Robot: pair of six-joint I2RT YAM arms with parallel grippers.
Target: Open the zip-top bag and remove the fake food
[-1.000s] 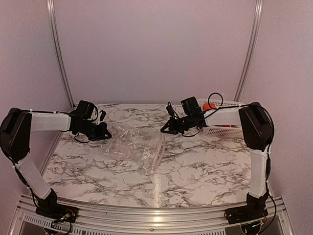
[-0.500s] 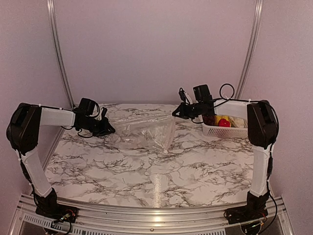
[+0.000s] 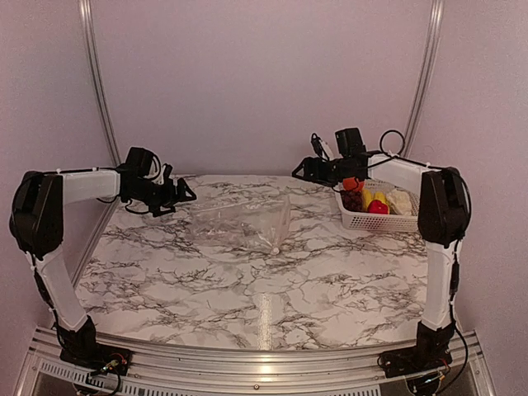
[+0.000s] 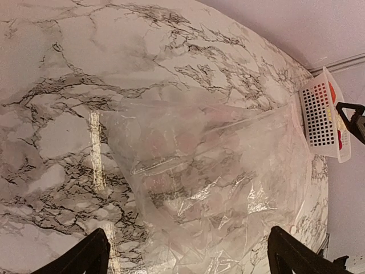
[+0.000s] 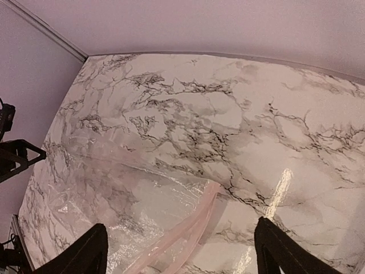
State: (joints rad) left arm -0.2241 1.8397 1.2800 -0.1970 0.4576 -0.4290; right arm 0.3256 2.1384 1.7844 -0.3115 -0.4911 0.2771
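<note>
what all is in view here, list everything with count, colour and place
zip-top bag: one, clear, lying crumpled on the middle of the table, looks empty
fake food: several pieces, orange, red, yellow, dark purple and pale, all in the basket
basket: one, white lattice, far right of the table
table: one, white marble with grey veins, under everything
left arm: one, white with black joints, reaching in from the left
right arm: one, white with black joints, reaching in over the basket
left fingers: two, black, spread open above the bag, holding nothing
right fingers: two, black, spread open above the bag's right end, holding nothing
</note>
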